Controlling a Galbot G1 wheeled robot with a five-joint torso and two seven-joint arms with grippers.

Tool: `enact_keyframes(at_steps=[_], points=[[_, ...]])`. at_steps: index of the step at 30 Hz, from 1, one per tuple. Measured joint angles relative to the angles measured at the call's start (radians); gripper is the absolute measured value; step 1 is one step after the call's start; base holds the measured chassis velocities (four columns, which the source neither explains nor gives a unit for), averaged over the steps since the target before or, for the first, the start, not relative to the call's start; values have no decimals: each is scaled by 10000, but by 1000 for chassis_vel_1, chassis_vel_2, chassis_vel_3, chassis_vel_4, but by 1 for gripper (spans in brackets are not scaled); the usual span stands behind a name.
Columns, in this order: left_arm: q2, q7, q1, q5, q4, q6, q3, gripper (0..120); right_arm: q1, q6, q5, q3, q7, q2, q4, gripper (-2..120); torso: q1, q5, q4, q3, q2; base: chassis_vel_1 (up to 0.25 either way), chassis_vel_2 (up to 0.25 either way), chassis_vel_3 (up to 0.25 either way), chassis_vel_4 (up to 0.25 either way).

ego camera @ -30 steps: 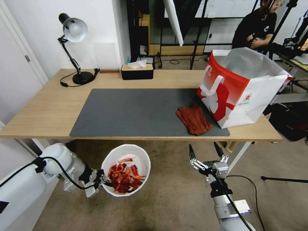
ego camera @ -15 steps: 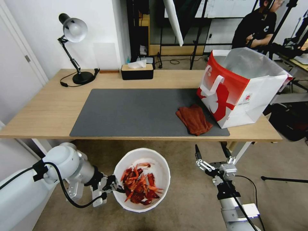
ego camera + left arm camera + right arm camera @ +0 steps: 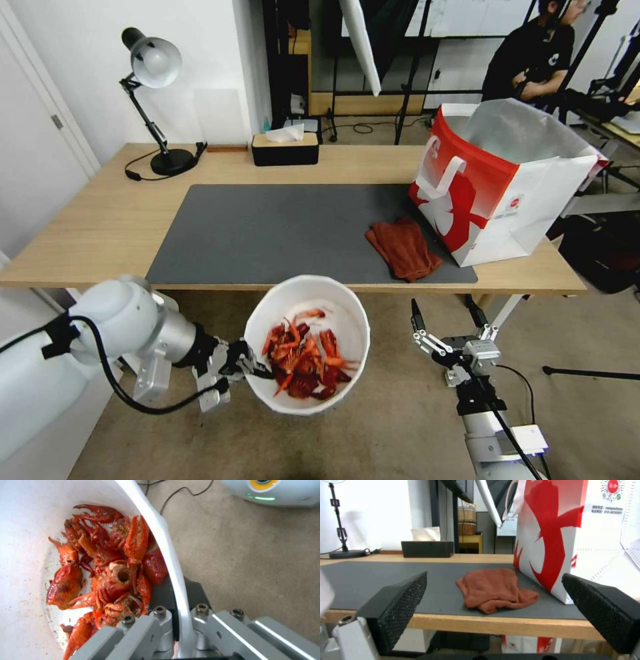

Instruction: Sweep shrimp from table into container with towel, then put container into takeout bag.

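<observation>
Seen past the right gripper (image 3: 493,600), with both fingers (image 3: 400,600) spread wide: rust-brown towel (image 3: 495,590) crumpled on grey mat (image 3: 386,577), close beside takeout bag (image 3: 566,535); black tissue box (image 3: 427,549) and lamp base (image 3: 346,553) far back on counter (image 3: 506,625).

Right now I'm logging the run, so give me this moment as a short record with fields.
container: white bowl held below the table's near edge, over the floor
shrimp: piled inside the bowl
left gripper: clamped on the bowl's rim
right gripper: open, empty, below the table edge
towel: crumpled on the grey mat beside the bag
takeout bag: upright, open, at the table's right end
</observation>
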Motion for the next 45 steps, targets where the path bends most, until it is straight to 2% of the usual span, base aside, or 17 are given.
enact_keyframes(at_steps=[2, 7, 9, 10, 13, 14, 17, 18, 22, 24, 26, 27, 35, 38, 39, 41, 45], points=[[18, 0, -107, -97, 20, 37, 23, 0, -9, 12, -1, 0, -1, 10, -17, 100, 0, 0, 1, 0, 0, 0, 0, 0, 0], [51, -39, -1275, -886, 357, 337, 412, 0, -13, 39, -56, -47, -16, 73, -70, 100, 0, 1, 2, 0, 0, 0, 0, 0, 0], [-127, -46, -2202, -1130, 684, 390, 892, 0, -10, 39, -101, -84, -31, 114, -87, 100, 0, -2, 1, 0, 0, 0, 0, 0, 0], [-127, -46, -2202, -1130, 684, 390, 892, 0, -10, 39, -101, -84, -31, 114, -87, 100, 0, -2, 1, 0, 0, 0, 0, 0, 0], [-574, -41, -3718, -1466, 1312, 498, 1743, 0, -11, 32, -156, -110, -48, 145, -119, 100, 1, -3, 0, 0, 0, 0, 0, 0, 0], [-574, -41, -3718, -1466, 1312, 498, 1743, 0, -11, 32, -156, -110, -48, 145, -119, 100, 1, -3, 0, 0, 0, 0, 0, 0, 0], [-1278, -37, -5310, -1646, 2211, 538, 2632, 0, -29, 35, -222, -136, -72, 218, -177, 100, 0, -3, 0, 1, 0, 0, 0, 0, 0], [-1278, -37, -5310, -1646, 2211, 538, 2632, 0, -29, 35, -222, -136, -72, 218, -177, 100, 0, -3, 0, 1, 0, 0, 0, 0, 0], [-2461, -58, -7063, -1653, 3633, 571, 3785, 0, -32, 89, -256, -157, -113, 326, -277, 100, 1, 0, -4, 1, -1, 0, 0, 0, 0], [-2601, -66, -7225, -1651, 3815, 571, 3903, 0, -27, 96, -257, -159, -116, 336, -293, 100, 0, 3, -3, 1, 0, 0, 0, 0, 0], [-3269, -106, -7915, -1595, 4673, 559, 4349, 0, 9, 131, -264, -174, -145, 375, -366, 100, 2, -2, -2, 2, -1, 0, 0, 0, 0], [-3269, -106, -7915, -1595, 4673, 559, 4349, 0, 9, 131, -264, -174, -145, 375, -366, 100, 2, -2, -2, 2, -1, 0, 0, 0, 0], [-4786, -191, -9306, -1426, 6717, 492, 4805, 0, 79, 204, -360, -280, -221, 526, -533, 100, 1, 2, 3, 1, 1, 0, 0, 0, 0], [-5859, -228, -10006, -1132, 7978, 346, 4859, 0, 100, 214, -457, -333, -224, 616, -558, 100, 1, 2, 1, 1, 0, 0, 0, 0, 0], [-5859, -228, -10006, -1132, 7978, 346, 4859, 0, 100, 214, -457, -333, -224, 616, -558, 100, 1, 2, 1, 1, 0, 0, 0, 0, 0], [-6523, -321, -10411, -999, 8689, 280, 4891, 0, 80, 232, -498, -336, -224, 659, -574, 100, 1, 4, -10, 1, 1, 0, 0, 0, 0], [-7103, -430, -10775, -910, 9291, 289, 4942, 0, 117, 244, -514, -339, -226, 682, -644, 100, 0, 0, 0, 1, 1, 0, 0, 0, 0]])
